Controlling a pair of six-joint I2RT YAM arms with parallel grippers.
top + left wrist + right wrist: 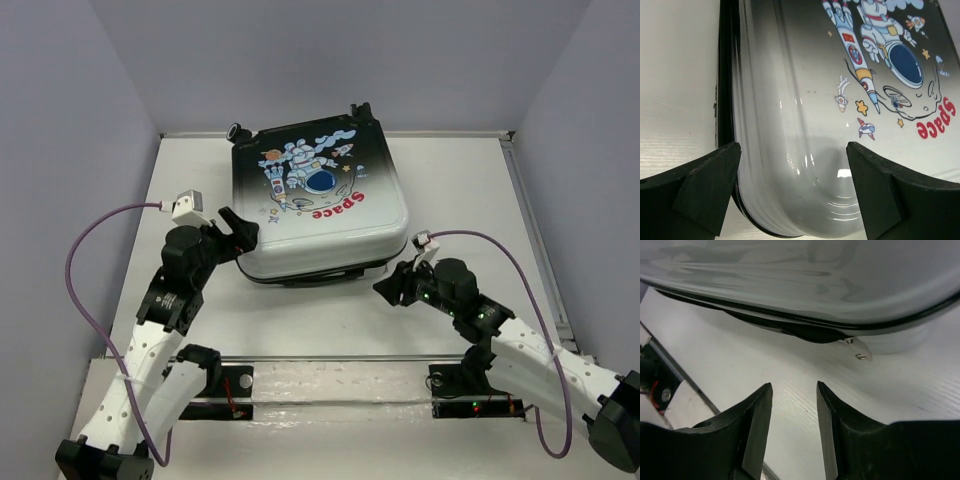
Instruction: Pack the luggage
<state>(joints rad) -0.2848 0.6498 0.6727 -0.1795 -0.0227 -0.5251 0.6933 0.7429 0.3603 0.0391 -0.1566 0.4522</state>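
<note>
- Top external view: the small hard-shell suitcase [320, 200], its shell fading from black at the far end to white at the near end, with a cartoon astronaut and red "Space" print, lies flat and closed on the white table [330, 320], printed side up, towards the far middle.
- The left gripper [235, 232] sits at the case's near-left corner. The right gripper [392, 287] sits low by the near-right corner, just in front of the case's near edge.
- Left wrist view: the left gripper [794, 150] is spread wide, one black finger on each side of the rounded white corner of the suitcase [805, 100].
- The corner bulges into the gap between the fingers (I cannot tell whether either pad touches it). The dark seam runs just beside the finger on the left of this view, with bare table [675, 75] beyond.
- Right wrist view: the right gripper [794, 390] shows a narrow gap between its fingers, with only table [740, 355] in it, so it pinches nothing.
- The suitcase [815, 275] fills the top of the view, just beyond the fingertips and apart from them.
- A small metal zip tab [860, 350] hangs from the black seam, ahead of the finger on the right of this view.
</note>
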